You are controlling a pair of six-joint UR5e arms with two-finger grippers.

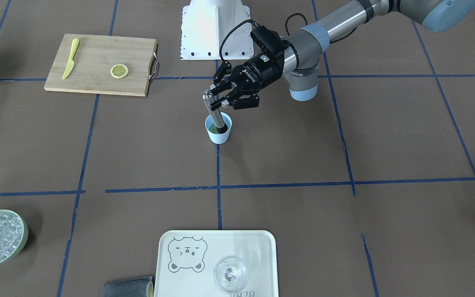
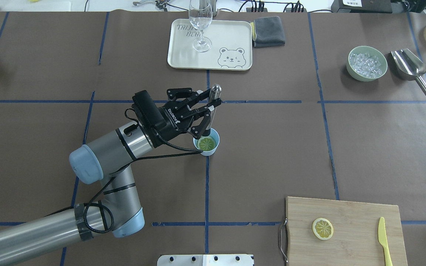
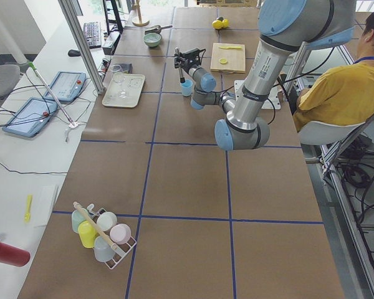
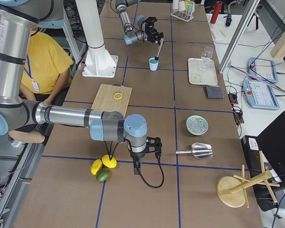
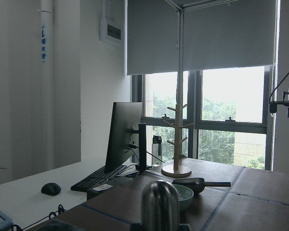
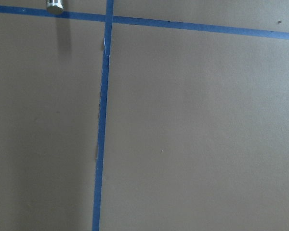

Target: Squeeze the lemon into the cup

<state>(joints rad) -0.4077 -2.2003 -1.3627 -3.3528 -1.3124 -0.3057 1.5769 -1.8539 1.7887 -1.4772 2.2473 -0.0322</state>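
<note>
The light-blue cup (image 2: 216, 146) stands near the table's middle and also shows in the front view (image 1: 221, 138). The lemon (image 2: 206, 143) lies inside it, cut face up. My left gripper (image 2: 209, 102) is shut on a metal muddler (image 2: 213, 99), which is tilted, with its lower end down in the cup beside or on the lemon. The front view shows the same grip (image 1: 220, 98). The muddler's top fills the bottom of the left wrist view (image 5: 160, 207). My right gripper (image 4: 147, 146) shows only in the exterior right view, low over the table; it is open.
A cutting board (image 2: 346, 229) at the near right carries a thin lemon slice (image 2: 323, 228) and a yellow knife (image 2: 384, 240). A bear tray (image 2: 231, 40) with a clear glass (image 2: 200, 22), a grey cloth (image 2: 268, 31), an ice bowl (image 2: 367, 63) and a scoop (image 2: 411, 68) lie at the far side.
</note>
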